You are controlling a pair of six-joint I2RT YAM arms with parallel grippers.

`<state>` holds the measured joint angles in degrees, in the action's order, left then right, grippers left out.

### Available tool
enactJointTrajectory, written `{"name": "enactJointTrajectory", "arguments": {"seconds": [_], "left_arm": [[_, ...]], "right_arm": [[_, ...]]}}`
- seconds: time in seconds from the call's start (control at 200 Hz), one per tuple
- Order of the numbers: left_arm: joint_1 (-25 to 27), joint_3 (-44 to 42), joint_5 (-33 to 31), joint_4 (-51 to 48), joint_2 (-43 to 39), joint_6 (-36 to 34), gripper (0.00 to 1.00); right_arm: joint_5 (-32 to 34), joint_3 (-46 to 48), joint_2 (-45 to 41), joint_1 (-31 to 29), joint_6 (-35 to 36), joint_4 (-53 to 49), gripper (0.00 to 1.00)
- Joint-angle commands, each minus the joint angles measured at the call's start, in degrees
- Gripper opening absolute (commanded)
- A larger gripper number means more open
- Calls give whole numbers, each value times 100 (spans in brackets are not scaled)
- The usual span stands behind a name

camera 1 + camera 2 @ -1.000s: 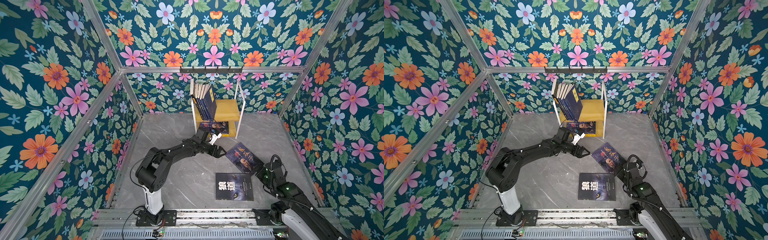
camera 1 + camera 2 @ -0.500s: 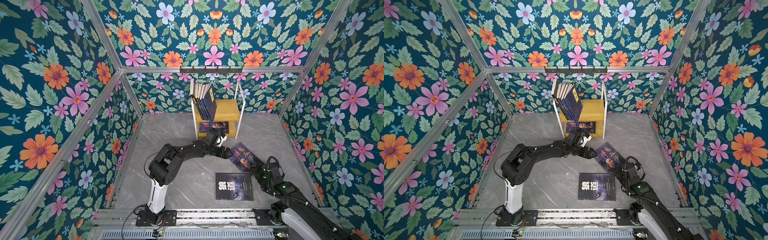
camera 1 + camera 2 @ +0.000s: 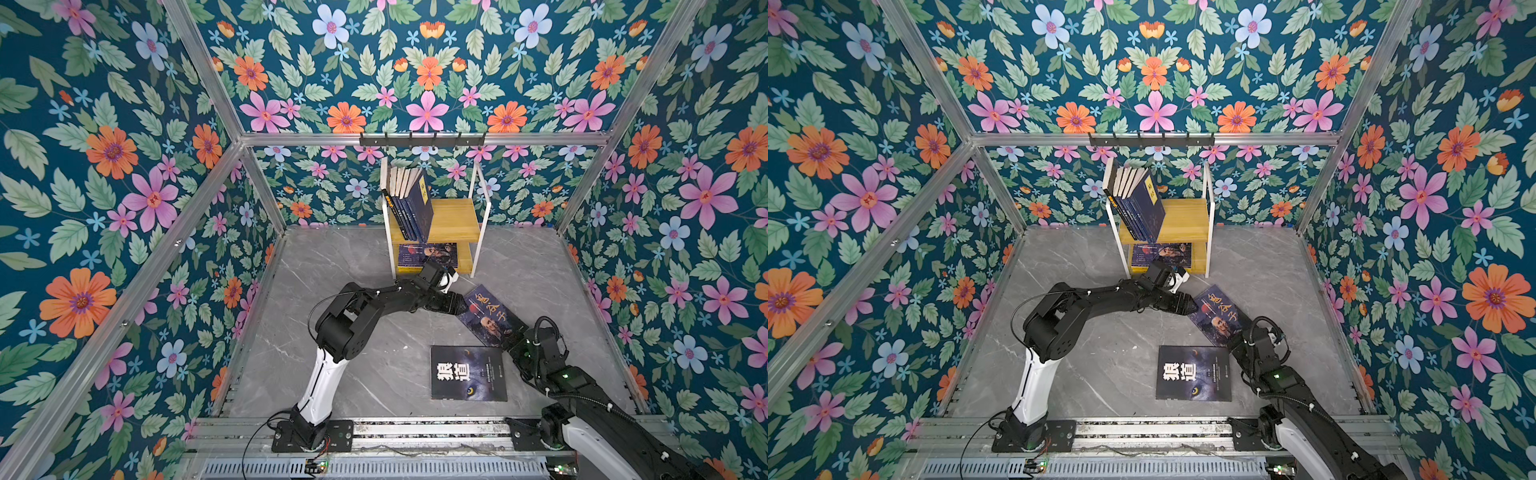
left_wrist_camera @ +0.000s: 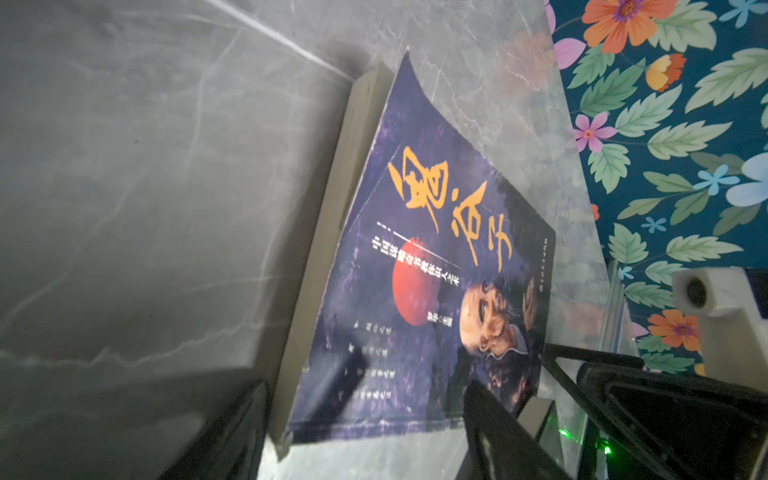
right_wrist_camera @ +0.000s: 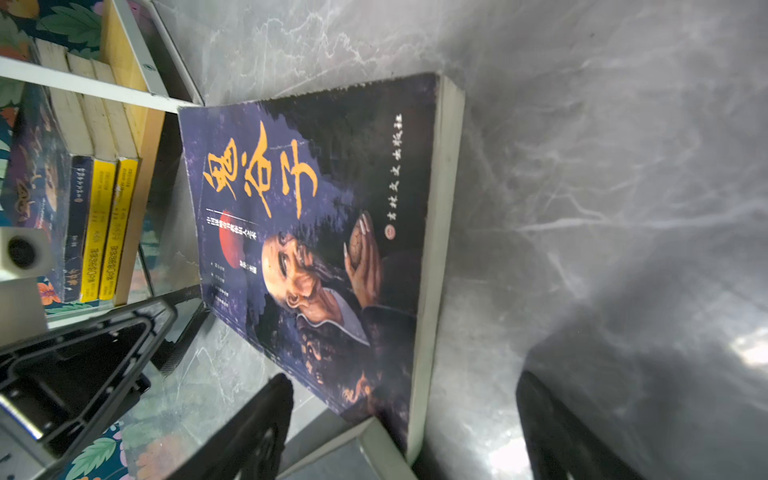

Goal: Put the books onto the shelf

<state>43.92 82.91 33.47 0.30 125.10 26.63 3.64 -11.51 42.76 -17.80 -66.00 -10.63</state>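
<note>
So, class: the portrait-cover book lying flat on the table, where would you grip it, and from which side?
I'd grip the portrait book at the corner nearest the right pincer, coming in low from that side. It lies flat, cover up, so only thin page edges give purchase, and that corner sits between the open fingers.

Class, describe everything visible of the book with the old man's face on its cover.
The book is a thick paperback lying flat, face up and askew on the grey table near the shelf. Its purple cover shows orange characters, a red disc and an old man's face; one corner curls up. Left end effector and right end effector, both open, straddle opposite ends.
</note>
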Motion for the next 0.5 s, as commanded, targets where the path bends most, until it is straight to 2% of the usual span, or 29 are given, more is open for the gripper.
{"name": "enactJointTrajectory", "arguments": {"seconds": [0.0, 0.19, 0.29, 0.495], "left_arm": [[7, 54, 45, -161, 128, 57, 69], [3, 0, 89, -102, 225, 158, 56], [8, 22, 142, -91, 259, 158, 43], [-5, -10, 159, -117, 291, 201, 31]], "right_arm": [[43, -22, 249, 125, -98, 260, 82], [-227, -168, 901, 230, -44, 816, 80], [-311, -377, 1164, 230, 111, 853, 80], [-333, -647, 1135, 242, 271, 830, 74]]}}
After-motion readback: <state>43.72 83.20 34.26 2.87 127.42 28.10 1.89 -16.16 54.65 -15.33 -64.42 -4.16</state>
